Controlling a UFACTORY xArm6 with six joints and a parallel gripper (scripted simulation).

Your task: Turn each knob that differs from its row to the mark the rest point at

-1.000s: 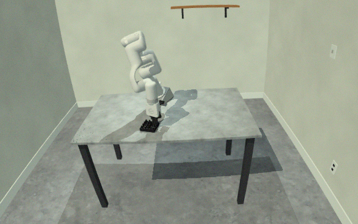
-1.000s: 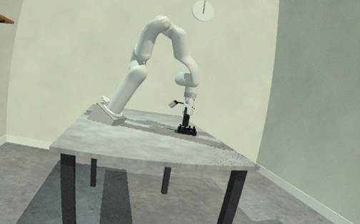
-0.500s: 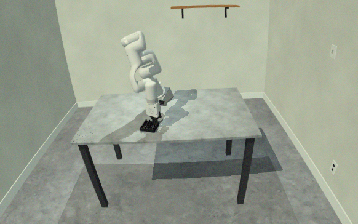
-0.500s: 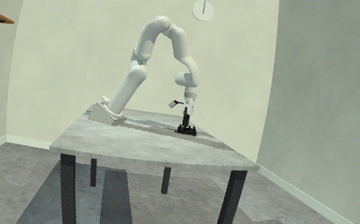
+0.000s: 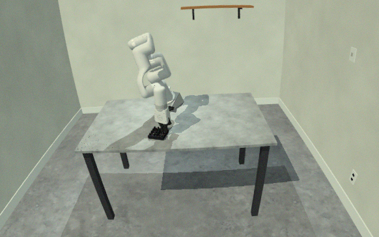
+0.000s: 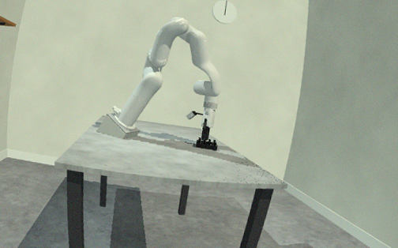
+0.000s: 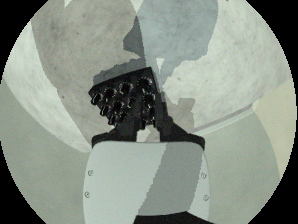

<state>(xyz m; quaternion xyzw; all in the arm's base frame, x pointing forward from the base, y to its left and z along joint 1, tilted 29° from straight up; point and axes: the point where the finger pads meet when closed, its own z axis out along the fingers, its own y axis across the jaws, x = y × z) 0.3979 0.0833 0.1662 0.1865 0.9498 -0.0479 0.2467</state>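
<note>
The black knob box (image 5: 157, 132) (image 6: 209, 145) (image 7: 119, 102) stands on its feet on the grey table (image 5: 221, 124) (image 6: 143, 157), left of the middle. My gripper (image 5: 163, 126) (image 6: 205, 134) (image 7: 148, 100) hangs upright over the box's right side, fingertips down among the knobs. The fingers stand a little apart around one knob and do not clamp it. In the wrist view the box is small and dark; the knobs' white lines and the printed names are too small to read. I cannot tell which knob lies between the fingers.
The arm's base (image 5: 176, 99) (image 6: 118, 127) is mounted on the table behind the box. A wooden shelf (image 5: 217, 6) hangs on the far wall and a clock (image 6: 224, 11) on another wall.
</note>
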